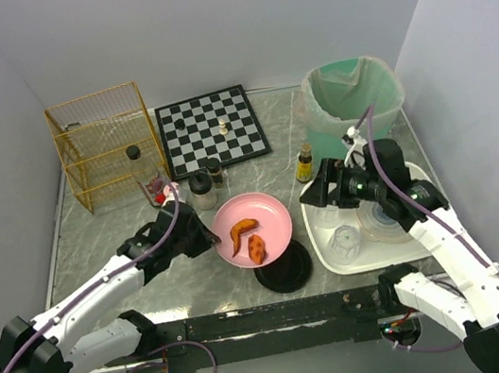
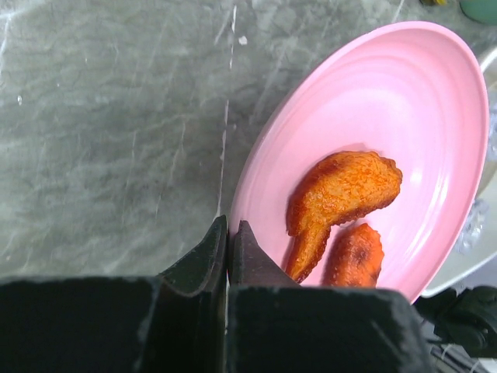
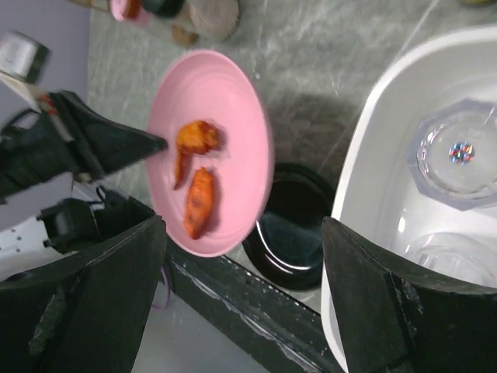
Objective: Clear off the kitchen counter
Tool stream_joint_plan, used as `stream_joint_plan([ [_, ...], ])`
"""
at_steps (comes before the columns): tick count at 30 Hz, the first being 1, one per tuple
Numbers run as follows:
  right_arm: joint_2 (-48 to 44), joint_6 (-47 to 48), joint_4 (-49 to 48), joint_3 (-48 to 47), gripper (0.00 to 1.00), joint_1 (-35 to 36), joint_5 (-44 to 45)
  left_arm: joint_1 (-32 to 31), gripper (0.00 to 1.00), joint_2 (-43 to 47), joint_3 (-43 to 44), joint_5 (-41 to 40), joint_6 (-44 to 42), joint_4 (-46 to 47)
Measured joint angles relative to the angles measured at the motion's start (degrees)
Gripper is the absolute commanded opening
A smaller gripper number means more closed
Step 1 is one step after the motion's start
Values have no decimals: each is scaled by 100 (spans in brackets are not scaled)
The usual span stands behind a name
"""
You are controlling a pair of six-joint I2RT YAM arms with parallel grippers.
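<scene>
The grey-green marble kitchen counter [image 1: 96, 241] also shows in the left wrist view [image 2: 101, 116] and the right wrist view [image 3: 326, 47]. A pink plate [image 1: 264, 217] carries two orange fried pieces [image 1: 247, 240]. My left gripper [image 1: 208, 236] is shut on the plate's left rim; in the left wrist view the gripper [image 2: 230, 229] pinches the plate [image 2: 388, 109] at its edge. The plate seems raised, overlapping a black plate [image 1: 285, 271]. My right gripper [image 1: 314, 197] is open and empty over the left edge of the white tray [image 1: 319, 232]; in its own view the gripper [image 3: 242, 233] has its jaws wide apart.
The white tray [image 3: 380, 116] holds clear glass dishes [image 3: 458, 151]. A green lined bin [image 1: 352, 97] stands at the back right. A yellow wire basket [image 1: 108, 143] is at the back left, a chessboard [image 1: 211, 131] beside it. Small bottles [image 1: 202, 190] and a sauce bottle [image 1: 304, 164] stand mid-counter.
</scene>
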State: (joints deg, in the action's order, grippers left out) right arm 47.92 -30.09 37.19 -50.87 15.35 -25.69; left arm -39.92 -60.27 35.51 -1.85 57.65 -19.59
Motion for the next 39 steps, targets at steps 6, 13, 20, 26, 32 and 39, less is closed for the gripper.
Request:
stream_joint_plan([
  [6,-39,-76,-535,844,87,85,-433,0,1,157,417,98,-188,-520],
  [13,-31,-199,-1182,1067,86,201,-970,0,1,151,866,295,-404,-656],
  [20,186,-393,-1777,1241,80,361,-1268,0,1,118,1060,492,-470,-691],
  [26,487,-608,-2203,1390,59,540,-1429,-2,1,109,1187,684,-490,-675],
  [32,619,-828,-2612,1390,46,671,-1447,-2,1,2,1272,811,-505,-638],
  [39,778,-1056,-2929,1390,32,691,-1462,-2,1,-50,1322,824,-522,-629],
])
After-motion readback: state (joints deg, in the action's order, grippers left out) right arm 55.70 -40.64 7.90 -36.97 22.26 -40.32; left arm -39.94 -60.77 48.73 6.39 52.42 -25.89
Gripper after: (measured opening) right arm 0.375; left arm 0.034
